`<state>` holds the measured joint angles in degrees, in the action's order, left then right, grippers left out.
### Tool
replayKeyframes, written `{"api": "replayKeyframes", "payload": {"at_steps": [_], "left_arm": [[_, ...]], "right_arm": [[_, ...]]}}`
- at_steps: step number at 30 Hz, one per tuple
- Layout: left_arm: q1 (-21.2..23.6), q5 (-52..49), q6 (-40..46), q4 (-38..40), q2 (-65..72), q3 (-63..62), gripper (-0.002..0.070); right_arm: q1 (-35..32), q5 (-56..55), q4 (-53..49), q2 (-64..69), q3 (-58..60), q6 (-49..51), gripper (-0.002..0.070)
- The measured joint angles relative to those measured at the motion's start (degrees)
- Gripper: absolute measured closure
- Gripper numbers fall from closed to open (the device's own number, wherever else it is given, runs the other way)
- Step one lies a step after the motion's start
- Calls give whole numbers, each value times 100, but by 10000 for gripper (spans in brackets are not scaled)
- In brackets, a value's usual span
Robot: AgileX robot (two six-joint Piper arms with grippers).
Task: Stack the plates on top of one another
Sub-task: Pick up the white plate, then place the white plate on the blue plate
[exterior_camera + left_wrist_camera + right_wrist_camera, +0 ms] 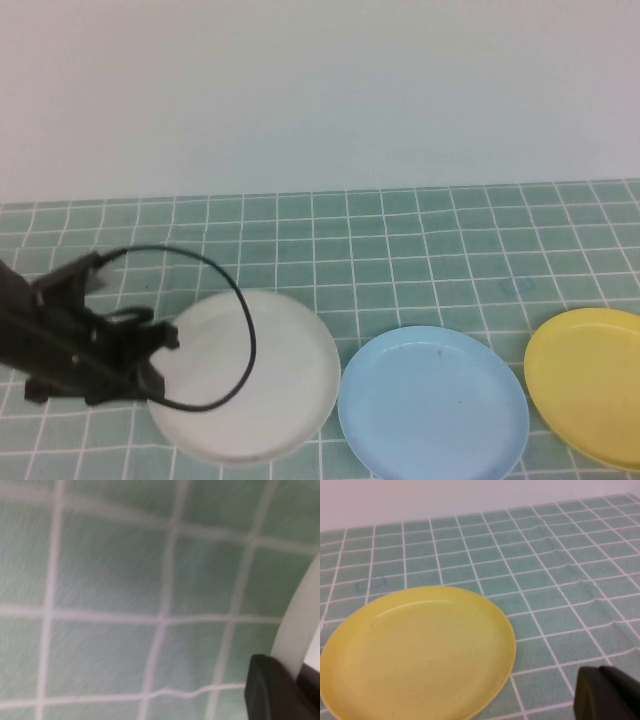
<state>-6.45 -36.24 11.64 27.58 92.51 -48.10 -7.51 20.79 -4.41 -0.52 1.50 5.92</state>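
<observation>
Left gripper [150,365] is low at the left rim of the white plate [262,375]. On the left wrist feed one dark finger [277,692] sits right against the white rim; I read it as clamped on that edge, though the second finger is only partly in frame. The plate itself looks flat on the mat or barely lifted; I cannot tell which.

Right gripper [607,695] shows only as a dark tip in its own feed, near the yellow plate [415,652] but clear of it. It is closed. It is not in the high view.

Layout: white at left, blue plate [432,405] just beside it at centre, yellow at the far right. None stacked yet.

Risks as I judge them:
- Thin rim grip, so the plate may pivot or slip out once raised.
- The black cable [235,300] loops over the white plate and could snag or drag it.
- White and blue rims sit very close; a low carry could shove blue aside.

Surface: green mat [400,250] with white grid lines, slightly rippled near the yellow plate. Plain pale wall [320,90] behind.
</observation>
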Motion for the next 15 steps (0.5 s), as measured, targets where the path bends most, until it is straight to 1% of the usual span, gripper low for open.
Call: {"api": "replayKeyframes", "payload": {"at_steps": [5, 10, 13, 15], "left_arm": [[-10, -306, -146, 10, -207, -645, 671], [-73, -751, -135, 349, -266, -1244, 671], [-408, -807, -130, 442, -266, -1451, 671], [-782, -726, -121, 493, -266, -1476, 671]], "right_arm": [[0, 0, 0, 0, 0, 0, 678], [0, 0, 0, 0, 0, 0, 678], [0, 0, 0, 0, 0, 0, 678], [0, 0, 0, 0, 0, 0, 678]]}}
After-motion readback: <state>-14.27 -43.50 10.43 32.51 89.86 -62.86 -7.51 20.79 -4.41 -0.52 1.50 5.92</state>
